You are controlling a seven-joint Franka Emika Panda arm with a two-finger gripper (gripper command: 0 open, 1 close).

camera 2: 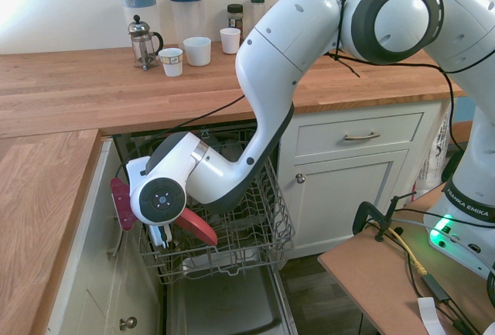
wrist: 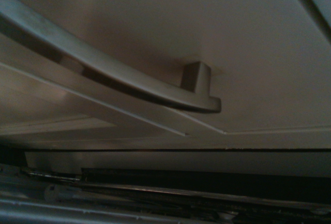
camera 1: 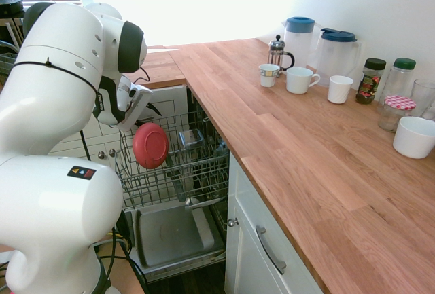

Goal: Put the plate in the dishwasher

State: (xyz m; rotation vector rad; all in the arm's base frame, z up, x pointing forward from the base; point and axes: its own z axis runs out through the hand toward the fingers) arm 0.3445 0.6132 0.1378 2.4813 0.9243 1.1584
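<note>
A: Item one, the plate (camera 1: 150, 145). Location?
B: Coral red, round. It stands on edge in the rack (camera 1: 178, 165) of the dishwasher (camera 1: 175, 229), at the rack's side nearest the arm (camera 1: 64, 90). In the second exterior view only one red part of it shows, right of the wrist (camera 2: 158, 199).

A: Item two, the gripper (camera 1: 136, 104).
B: It sits just above the plate, angled down toward the rack. The jaws are hidden behind the wrist housing in both exterior views, but they stand about half open. I cannot tell if they touch the plate's rim.

A: The dishwasher itself?
B: Under the bench (camera 1: 306, 144), door (camera 1: 170, 233) folded down flat, grey wire rack pulled out over it. A small grey cutlery basket (camera 1: 191, 138) sits in the rack, beyond the plate.

A: Wrist view?
B: A grey metal cabinet handle (wrist: 119, 81) on a pale panel, close up and dim. No plate in it.

A: Bench stock, taken from the dishwasher outward?
B: A cafetière (camera 1: 277, 52), two jugs with blue lids (camera 1: 299, 36), three mugs (camera 1: 300, 79), then jars (camera 1: 371, 80) and a white bowl (camera 1: 414, 136) farthest from it. All well apart from the plate.
</note>
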